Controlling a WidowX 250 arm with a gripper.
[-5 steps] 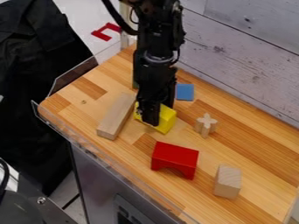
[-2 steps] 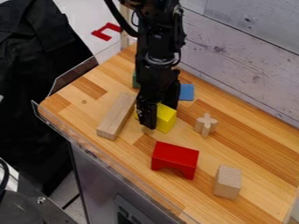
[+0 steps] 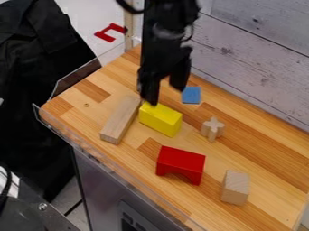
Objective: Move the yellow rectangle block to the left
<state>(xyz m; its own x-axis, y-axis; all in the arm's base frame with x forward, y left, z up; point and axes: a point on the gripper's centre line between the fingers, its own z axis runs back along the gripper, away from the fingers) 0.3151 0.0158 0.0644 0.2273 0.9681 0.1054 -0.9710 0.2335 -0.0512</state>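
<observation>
Black arm (image 3: 164,45): enters at top edge of view, descends nearly vertical. Pincer (image 3: 164,91): at arm's lower end, directed downward; two fingers parted, distinct gap between; finger toward view's left extends lower in frame.

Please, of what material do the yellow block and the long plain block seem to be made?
The yellow rectangular block looks like painted wood, its colour even and opaque, though plastic is possible. The long plain block appears unpainted wood, from its pale tan surface.
</observation>
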